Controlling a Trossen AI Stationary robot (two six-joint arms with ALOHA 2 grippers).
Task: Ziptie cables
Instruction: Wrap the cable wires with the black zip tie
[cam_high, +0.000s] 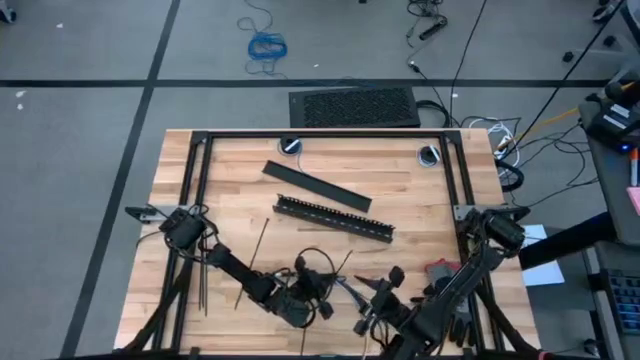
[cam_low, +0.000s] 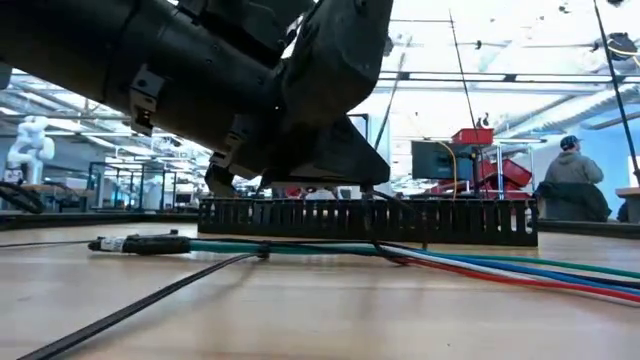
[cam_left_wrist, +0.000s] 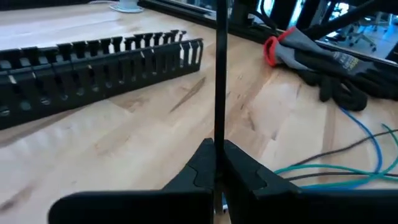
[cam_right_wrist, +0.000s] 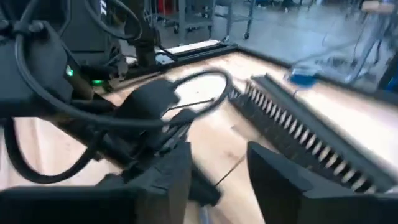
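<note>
Pinching one ziptie (cam_left_wrist: 219, 74) upright near the table's (cam_high: 420, 195) front edge, the left gripper (cam_left_wrist: 217, 163) presents it to the wide-open right gripper (cam_right_wrist: 217, 168) for threading

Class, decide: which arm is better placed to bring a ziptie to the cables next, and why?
Left, probably. Its claw is shut on a ziptie, with the cables lying close by. The right claw is open and holds nothing.
</note>
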